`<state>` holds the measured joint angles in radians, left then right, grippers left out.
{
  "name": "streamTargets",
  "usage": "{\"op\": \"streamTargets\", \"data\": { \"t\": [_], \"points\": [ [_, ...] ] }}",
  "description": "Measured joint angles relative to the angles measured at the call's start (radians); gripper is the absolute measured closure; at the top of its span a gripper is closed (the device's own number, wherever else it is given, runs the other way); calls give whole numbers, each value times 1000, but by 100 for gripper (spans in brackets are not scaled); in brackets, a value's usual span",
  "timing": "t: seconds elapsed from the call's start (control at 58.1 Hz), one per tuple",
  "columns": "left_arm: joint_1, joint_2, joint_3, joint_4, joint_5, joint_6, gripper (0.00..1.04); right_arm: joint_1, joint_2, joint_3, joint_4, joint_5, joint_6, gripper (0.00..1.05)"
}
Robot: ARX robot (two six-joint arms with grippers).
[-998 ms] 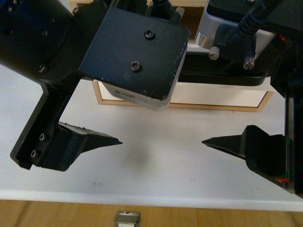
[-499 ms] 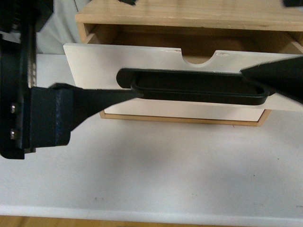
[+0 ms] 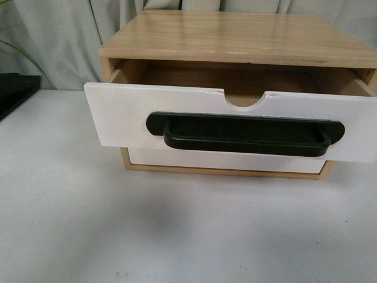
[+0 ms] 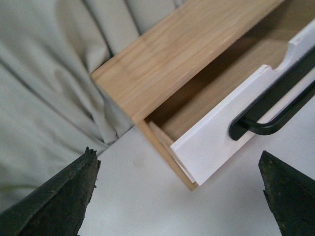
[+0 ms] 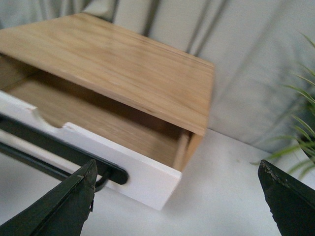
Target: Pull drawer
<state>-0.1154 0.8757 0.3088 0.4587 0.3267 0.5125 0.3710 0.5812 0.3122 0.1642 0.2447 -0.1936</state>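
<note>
Left fingers (image 4: 54, 196) and right fingers (image 5: 54, 206) both stand spread wide and hold nothing. A left fingertip shows at the left edge of the front view, away from the drawer, so you are clear of the drawer (image 3: 177, 118).

It sits ahead of both pairs, beyond the tips and out of contact. It is partly out of the wooden box (image 3: 235, 35), and its white front overhangs the plain front (image 3: 224, 160) below. Off your left fingers you see its one end and the near tip of the handle (image 4: 266, 113). Off your right fingers you see the other end, with the handle (image 5: 59, 152) running behind one finger.

Risks if you pull further:
- Nothing visible stops the drawer. Draw it too far and it may leave the box and drop onto the worktop (image 3: 177, 224).
- The box looks light and unfixed. A hard tug may drag it towards you or tip it forward rather than slide the drawer.
- Hooking the handle near one end only could rack the drawer askew so that it binds on its wood sides.
- With the fingers this wide, a careless approach may strike the white front or the notch (image 3: 245, 100).

As for contents, the part of the drawer you can see is bare wood with nothing in it. The strip just behind the front is hidden.
</note>
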Motion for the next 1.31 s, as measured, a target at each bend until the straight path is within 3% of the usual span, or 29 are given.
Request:
{"op": "streamTargets", "data": {
  "t": [0.103,0.172,0.275,0.43,0.482,0.534,0.654,0.792,0.912,1.015,1.308],
  "points": [
    [129,-82,-74,19,-119,-252,6,26,-132,-84,3,179,151,9],
    [162,-79,-87,61,-144,-387,6,42,-166,-122,34,250,209,9],
    [166,-63,-87,105,-178,-572,6,51,-171,-135,37,259,248,9],
    [166,-58,-87,106,-178,-658,6,51,-172,-138,39,259,262,9],
    [159,-58,-88,113,-201,-658,8,37,-185,-144,51,205,247,14],
    [133,-70,-104,135,-297,-607,18,5,-207,-159,51,126,227,23],
    [118,-121,-151,132,-321,-553,38,-76,-264,-195,31,36,205,44],
    [118,-222,-208,89,-325,-529,76,-180,-337,-233,-2,-64,198,82],
    [118,-285,-233,51,-325,-523,99,-228,-373,-248,-19,-112,195,104],
    [117,-334,-249,18,-325,-520,101,-336,-476,-256,-145,-237,194,104],
    [117,-460,-299,-45,-327,-519,101,-369,-575,-305,-166,-245,194,104]
  ]
}}
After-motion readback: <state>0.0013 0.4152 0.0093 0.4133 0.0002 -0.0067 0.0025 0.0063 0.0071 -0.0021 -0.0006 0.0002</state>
